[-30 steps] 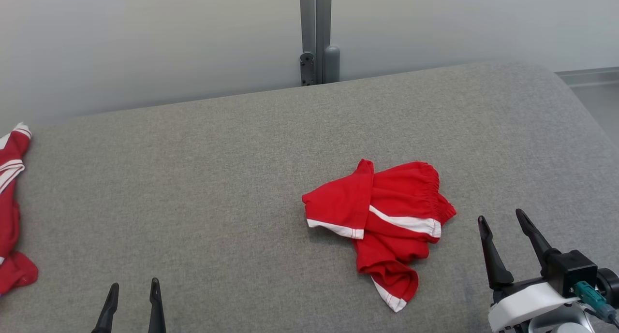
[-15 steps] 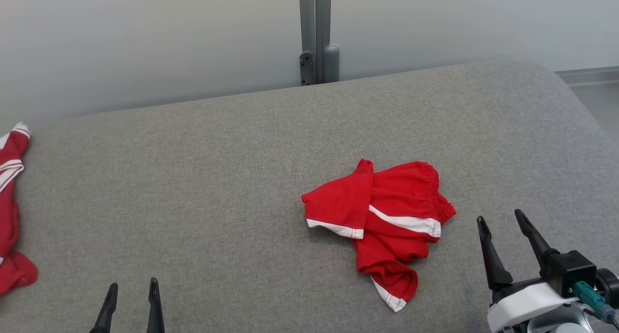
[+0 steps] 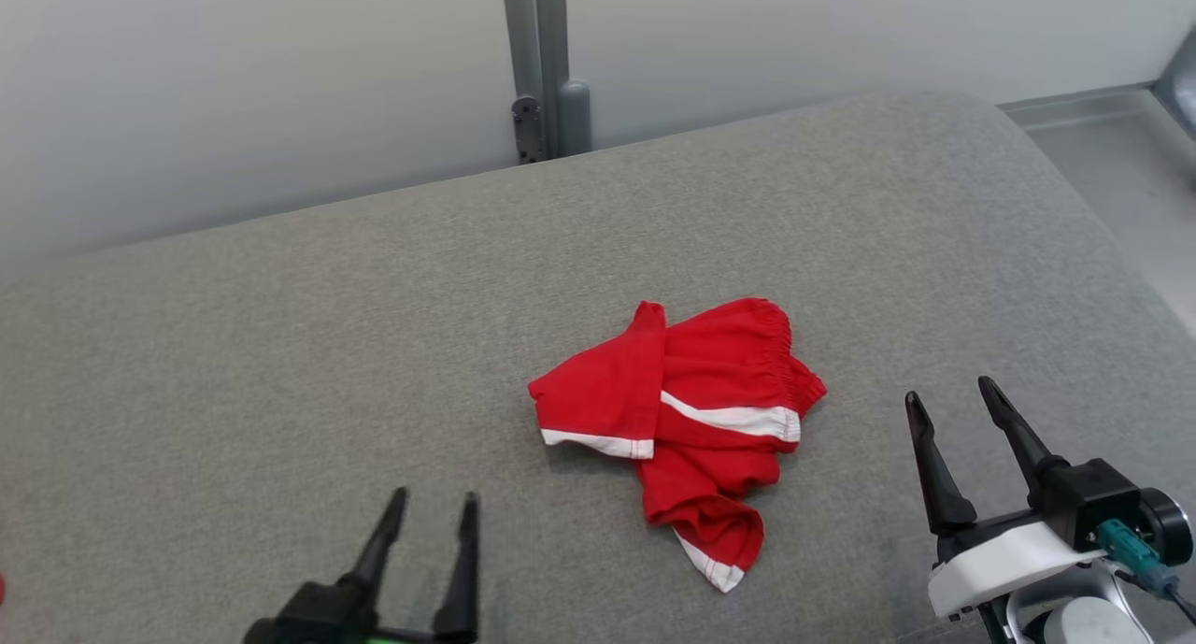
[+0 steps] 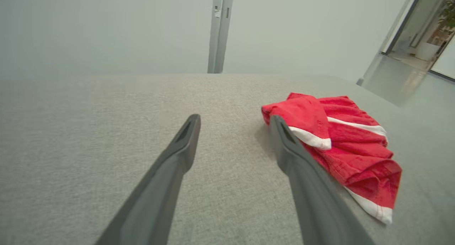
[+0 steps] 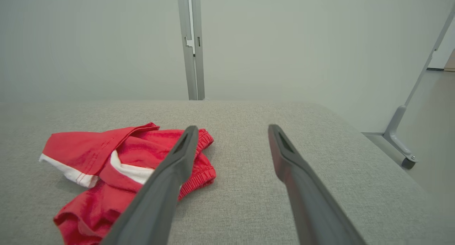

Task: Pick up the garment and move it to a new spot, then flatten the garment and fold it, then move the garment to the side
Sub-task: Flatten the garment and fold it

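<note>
Head view: the garment lies crumpled mid-way across the grey surface. The left gripper and right gripper flank it at the near edge, both released, fingers pointing far. Left wrist view: the garment lies to the right. Right wrist view: it lies to the left.

The garment is bright red with white bands. The padded surface is a flecked mid-grey weave, the wall pale grey, the post darker grey. The left gripper and right gripper have black fingers.
</note>
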You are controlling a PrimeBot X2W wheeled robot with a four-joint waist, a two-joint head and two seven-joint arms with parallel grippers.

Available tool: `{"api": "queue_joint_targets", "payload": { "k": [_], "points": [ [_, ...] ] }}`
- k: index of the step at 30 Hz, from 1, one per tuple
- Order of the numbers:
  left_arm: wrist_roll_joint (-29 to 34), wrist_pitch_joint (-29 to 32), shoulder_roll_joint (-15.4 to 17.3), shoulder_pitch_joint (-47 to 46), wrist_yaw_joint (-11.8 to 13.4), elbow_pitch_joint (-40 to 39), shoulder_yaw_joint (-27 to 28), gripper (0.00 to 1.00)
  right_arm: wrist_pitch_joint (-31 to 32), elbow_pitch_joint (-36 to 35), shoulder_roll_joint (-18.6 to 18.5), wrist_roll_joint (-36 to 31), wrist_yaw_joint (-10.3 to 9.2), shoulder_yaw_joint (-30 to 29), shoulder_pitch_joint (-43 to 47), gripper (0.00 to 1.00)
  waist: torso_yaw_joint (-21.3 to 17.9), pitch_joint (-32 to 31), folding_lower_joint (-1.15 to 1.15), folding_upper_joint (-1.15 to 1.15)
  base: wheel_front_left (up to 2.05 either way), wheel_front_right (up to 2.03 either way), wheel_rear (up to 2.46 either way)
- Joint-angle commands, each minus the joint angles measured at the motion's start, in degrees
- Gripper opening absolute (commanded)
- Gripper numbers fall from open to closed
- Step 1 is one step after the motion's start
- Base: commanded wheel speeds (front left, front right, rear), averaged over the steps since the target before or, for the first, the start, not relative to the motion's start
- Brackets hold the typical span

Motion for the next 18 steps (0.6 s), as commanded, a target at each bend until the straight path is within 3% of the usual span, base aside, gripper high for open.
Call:
{"api": "queue_joint_targets", "payload": {
  "k": [1, 5, 10, 14, 18],
  "points": [
    [-1.4, 0.6, 0.0, -2.4, -0.3, 1.2, -3.1, 1.00, -0.2, -0.2, -0.1, 0.4, 0.00, 0.1, -0.8, 1.00, -3.9, 1.6, 0.00, 0.00, 0.00, 0.00, 0.00],
    [-5.8, 3.8, 0.1, -7.4, -0.4, 5.2, -12.7, 1.00, -0.2, -0.2, 0.5, 0.6, 0.00, -0.3, -1.3, 1.00, -7.1, 3.7, 0.00, 0.00, 0.00, 0.00, 0.00],
    [-6.5, 7.0, 0.2, -13.1, -0.4, 10.7, -20.8, 1.00, -0.2, 0.1, 1.3, 1.0, 0.00, -0.4, -1.8, 1.00, -10.7, 5.7, 0.00, 0.00, 0.00, 0.00, 0.00],
    [-7.7, 8.2, 0.2, -15.7, 0.2, 14.6, -23.1, 1.00, -0.2, 0.0, 2.0, 1.3, 0.00, -0.7, -2.3, 1.00, -12.9, 6.9, 0.00, 0.00, 0.00, 0.00, 0.00],
    [-7.9, 8.0, 0.2, -17.5, 2.5, 18.4, -22.6, 1.00, -0.2, -0.1, 2.5, 1.6, 0.00, -1.0, -2.8, 1.00, -14.3, 7.6, 0.00, 0.00, 0.00, 0.00, 0.00]
  ]
}}
